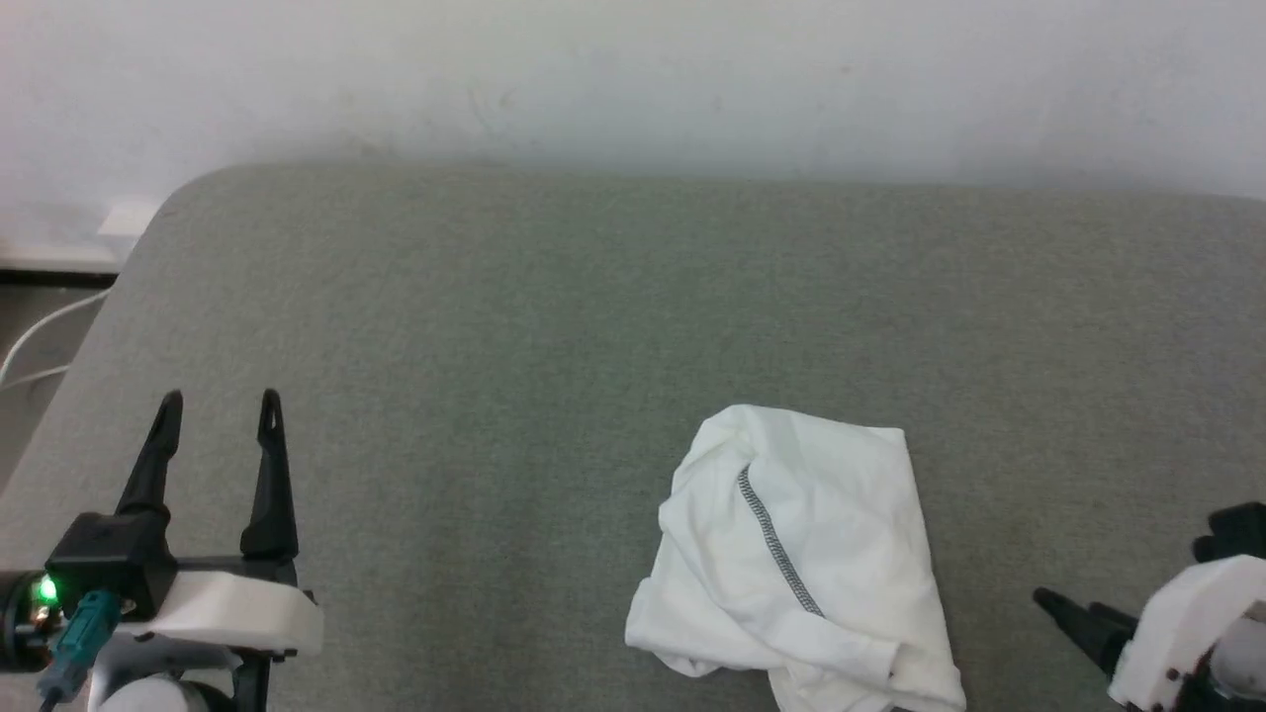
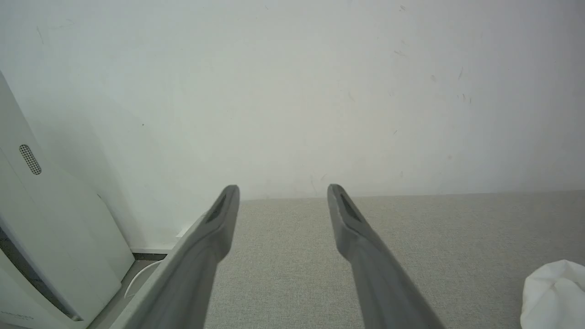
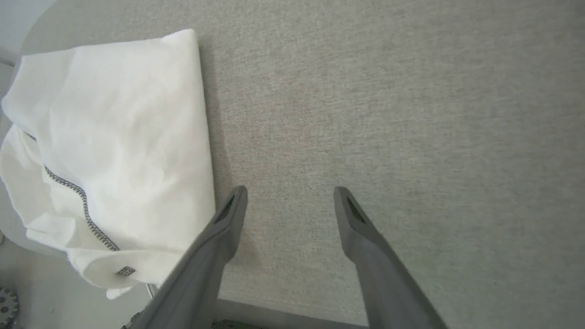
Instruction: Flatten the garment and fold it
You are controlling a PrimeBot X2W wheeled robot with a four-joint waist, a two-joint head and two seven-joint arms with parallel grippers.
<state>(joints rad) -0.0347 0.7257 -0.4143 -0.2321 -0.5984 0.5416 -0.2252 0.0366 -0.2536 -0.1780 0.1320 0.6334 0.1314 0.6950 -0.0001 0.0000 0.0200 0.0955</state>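
A white, thin-fabric garment point(image 1: 796, 569) lies bunched in a loose heap on the grey-green cloth-covered table point(image 1: 593, 297). It sits right of the middle and close to the near edge. A grey stitched seam point(image 1: 776, 542) runs slantwise across its top, and the layers are folded over one another with soft creases. In the right wrist view the garment point(image 3: 114, 151) shows a smooth folded side, and its rumpled near part reaches the table's edge. A small grey-stitched tab point(image 3: 125, 271) sits on a rolled-over bit there.

The left gripper point(image 1: 221, 398) hangs over the near left part of the table, well apart from the garment. Its two long dark fingers point toward the far white wall point(image 1: 633, 79), with a clear gap between them and nothing in it. A small green light point(image 1: 46, 590) glows on its wrist. In its own view the left gripper point(image 2: 283, 189) is spread over bare cloth, the garment point(image 2: 555, 294) off at the lower right and a pale upright panel point(image 2: 45, 228) standing against the wall at the left.

The right gripper point(image 1: 1063, 608) is low at the near right, near the garment's right side but apart from it. In its wrist view the right gripper point(image 3: 290, 191) is spread wide, and only table cloth lies between the fingers.

A white cable point(image 1: 40, 336) trails beyond the table's far left corner.
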